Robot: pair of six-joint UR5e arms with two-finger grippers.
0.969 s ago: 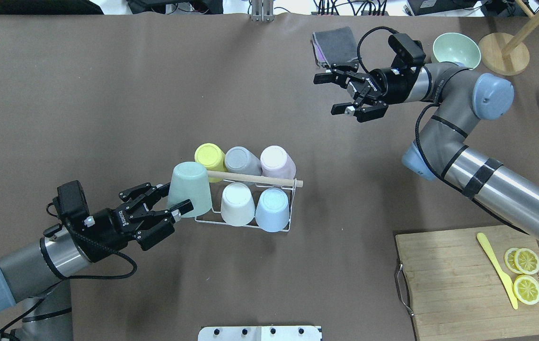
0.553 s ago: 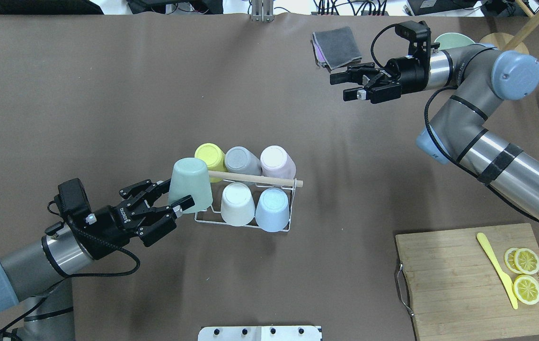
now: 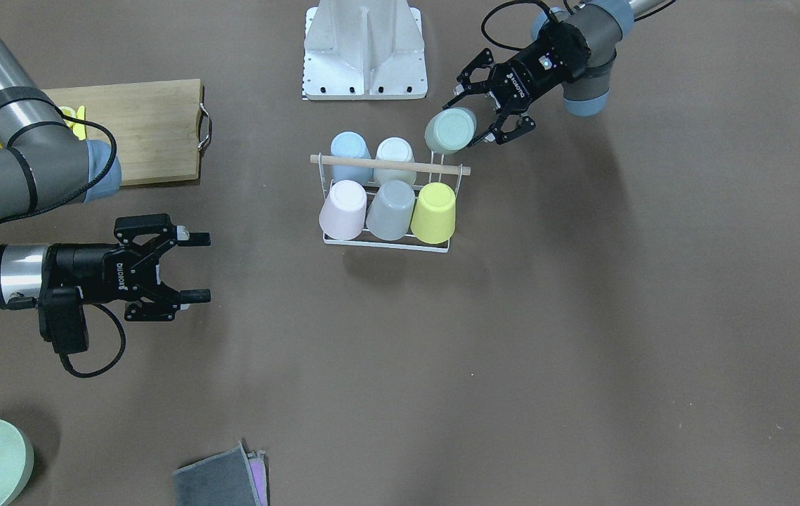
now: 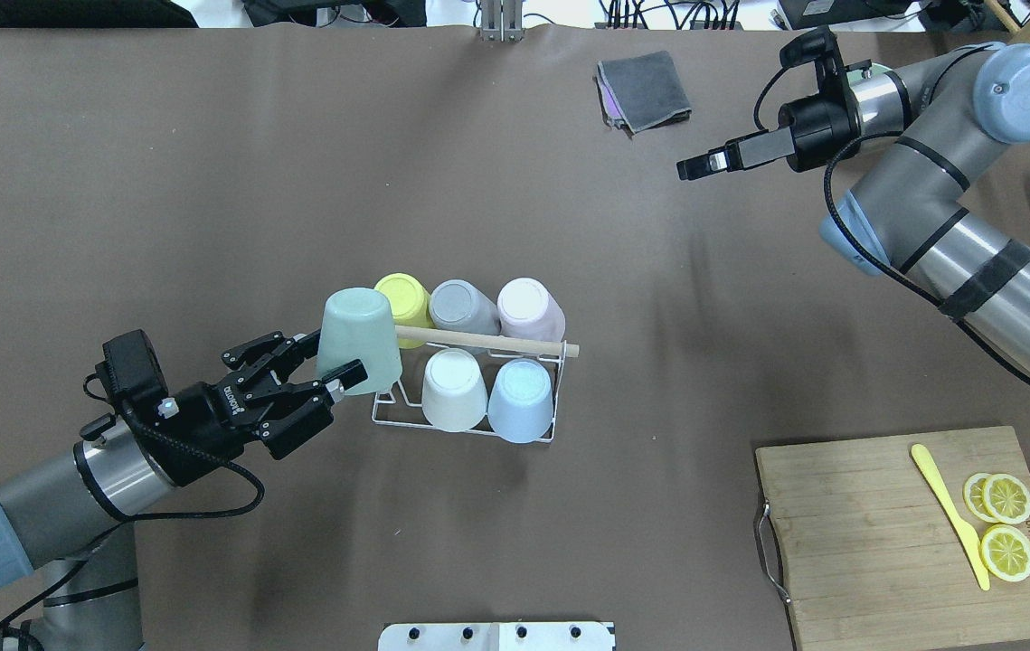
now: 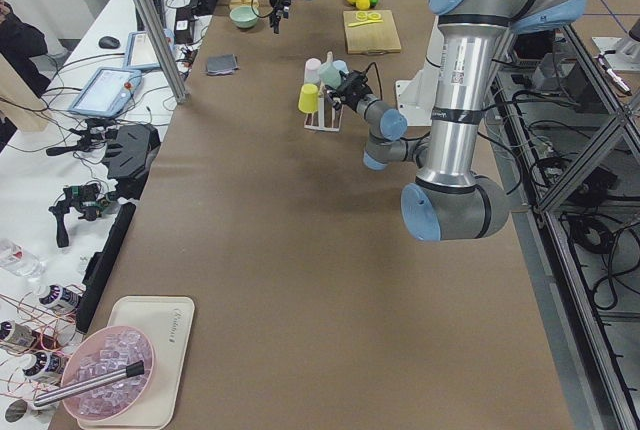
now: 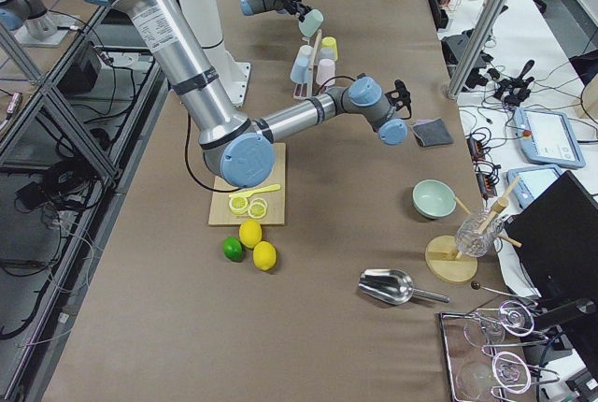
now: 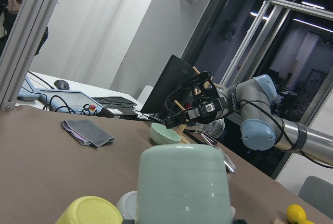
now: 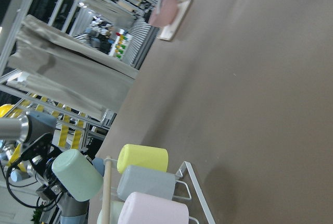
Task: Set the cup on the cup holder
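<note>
Cup (image 3: 450, 131), mint green and turned base-up, hangs tilted at one end of the rack (image 3: 385, 242) in the front-facing view. The left gripper (image 3: 485, 112) pinches it near the rim. Five other cups sit on the rack. The right gripper (image 3: 196, 267) is well apart, its jaws spread and empty. "ROBOTIQ" can be read on both gripper bodies.

Overhead, the cup (image 4: 359, 339) overlaps the tip of the wooden rod (image 4: 487, 341) and the yellow cup (image 4: 403, 298). It is above the one bare prong (image 4: 391, 395) in the near row. A mark on the cutting board (image 4: 876, 533) is too small to read.

From the table's left end the cup (image 5: 330, 77) is small and adds little. From the right end the cup (image 6: 312, 21) is raised clear above the rack.

In the left wrist view the cup (image 7: 183, 182) fills the lower centre, with no label on it.

In the right wrist view the cup (image 8: 78, 174) hangs close beside the rod (image 8: 106, 193).

As I judge it, the rim could catch the rod's end or knock the yellow cup on the way down. The tilt could also carry the cup past the prong. A hard push might shift or tip the light wire rack.
</note>
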